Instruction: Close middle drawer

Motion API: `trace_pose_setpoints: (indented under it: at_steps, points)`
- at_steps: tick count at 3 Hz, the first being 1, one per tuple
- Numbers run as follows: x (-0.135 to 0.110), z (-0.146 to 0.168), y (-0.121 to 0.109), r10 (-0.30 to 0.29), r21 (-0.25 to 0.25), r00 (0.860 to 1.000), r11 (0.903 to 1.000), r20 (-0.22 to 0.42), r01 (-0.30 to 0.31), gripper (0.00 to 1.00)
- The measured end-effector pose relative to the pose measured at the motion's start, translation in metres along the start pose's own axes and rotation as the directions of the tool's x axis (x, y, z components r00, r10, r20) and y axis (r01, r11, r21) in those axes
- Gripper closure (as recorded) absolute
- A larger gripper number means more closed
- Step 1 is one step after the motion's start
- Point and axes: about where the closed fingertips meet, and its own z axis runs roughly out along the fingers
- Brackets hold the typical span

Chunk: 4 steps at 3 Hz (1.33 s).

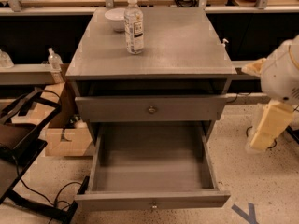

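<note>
My gripper (259, 136) hangs at the right edge of the view, at about 3 o'clock from the grey cabinet (154, 50), beside it over the speckled floor and well apart from every drawer. It touches nothing, and it is set wide, though it shows only as a pale yellowish block below the white rounded part of my arm (282, 73). The middle drawer (152, 171) stands pulled far out toward 6 o'clock, its shallow grey box showing bare inside, its flat front nearest the camera with the small brass knob (153, 203) at the middle. Above it the uppermost drawer (149, 108) sits out only a little, with a dark gap under the cabinet top. On that top, toward 11 o'clock, a clear water bottle (134, 24) stands upright, and a white bowl (114, 18) lies just behind it to the left. At 9 o'clock from the cabinet a cardboard box (65, 136) rests on the floor, a black frame (23, 125) stands farther left, and a blue tape mark (247, 213) lies on the floor at 5 o'clock.
</note>
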Motion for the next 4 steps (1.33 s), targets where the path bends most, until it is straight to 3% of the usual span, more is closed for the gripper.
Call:
trace_pose_setpoints:
  at_steps: [1,2,3,4]
  points:
    - [0.018,0.051,0.029,0.02,-0.017,0.995,0.9997,0.093,-0.019,0.0]
    - [0.044,0.119,0.075,0.124,-0.069,0.969,0.9914,0.216,-0.111,0.0]
    - [0.076,0.19,0.132,0.312,-0.146,0.89,0.9493,0.332,-0.278,0.0]
    - [0.074,0.186,0.129,0.307,-0.143,0.893,0.951,0.329,-0.274,0.0]
